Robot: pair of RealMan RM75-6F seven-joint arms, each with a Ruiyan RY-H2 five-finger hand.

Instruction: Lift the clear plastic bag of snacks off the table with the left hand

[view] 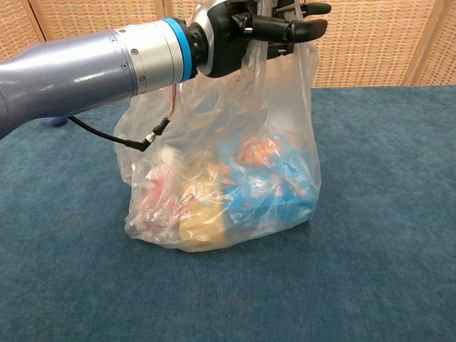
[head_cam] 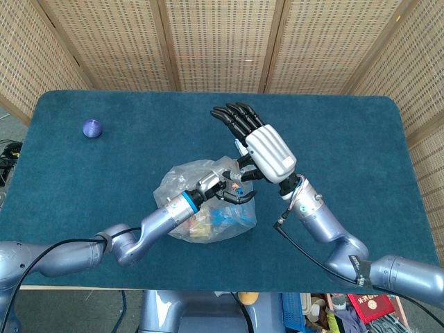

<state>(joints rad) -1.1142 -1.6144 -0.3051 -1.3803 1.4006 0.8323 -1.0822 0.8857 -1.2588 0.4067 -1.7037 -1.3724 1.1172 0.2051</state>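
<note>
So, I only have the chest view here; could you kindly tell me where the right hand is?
Observer: The right hand hangs over the table beyond the bag, fingers stretched out and holding nothing.
Operator: Thank you. Is it touching the bag?
Observer: I cannot tell. From above, its wrist end sits right beside the left hand, which grips the bag's top.
Operator: Is anything else on the table?
Observer: A small purple ball lies near the far left corner, well apart from the bag.
</note>
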